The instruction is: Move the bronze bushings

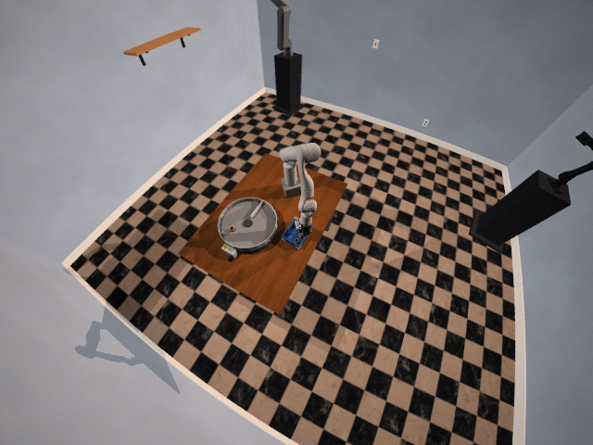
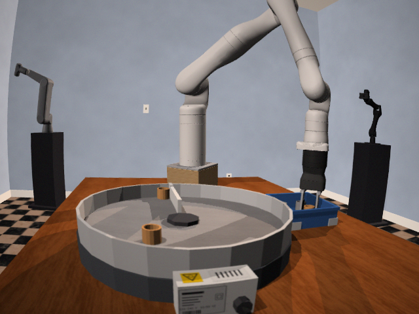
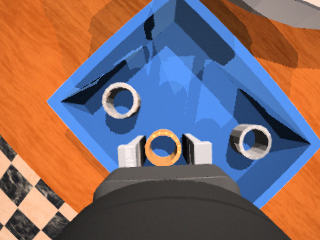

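Note:
My gripper (image 3: 164,145) is open and reaches down into the blue crate (image 3: 183,94). A bronze bushing (image 3: 163,147) stands upright between the two fingers, which stand on either side of it without closing on it. It also shows in the exterior view (image 2: 308,207) between the fingers (image 2: 308,201). Two steel bushings stand upright in the crate, one at the left (image 3: 120,100) and one at the right (image 3: 252,140). Two bronze bushings stand upright on the turntable's grey disc (image 2: 182,223), one at the front (image 2: 151,233) and one at the back (image 2: 163,193). The dark hub (image 2: 182,219) is bare.
A raised grey rim (image 2: 182,251) rings the disc, and a thin upright divider (image 2: 175,199) runs from the rim toward the hub. A control box (image 2: 215,290) sits at the turntable's front. The crate (image 2: 304,212) stands right of the turntable, near the table's right edge.

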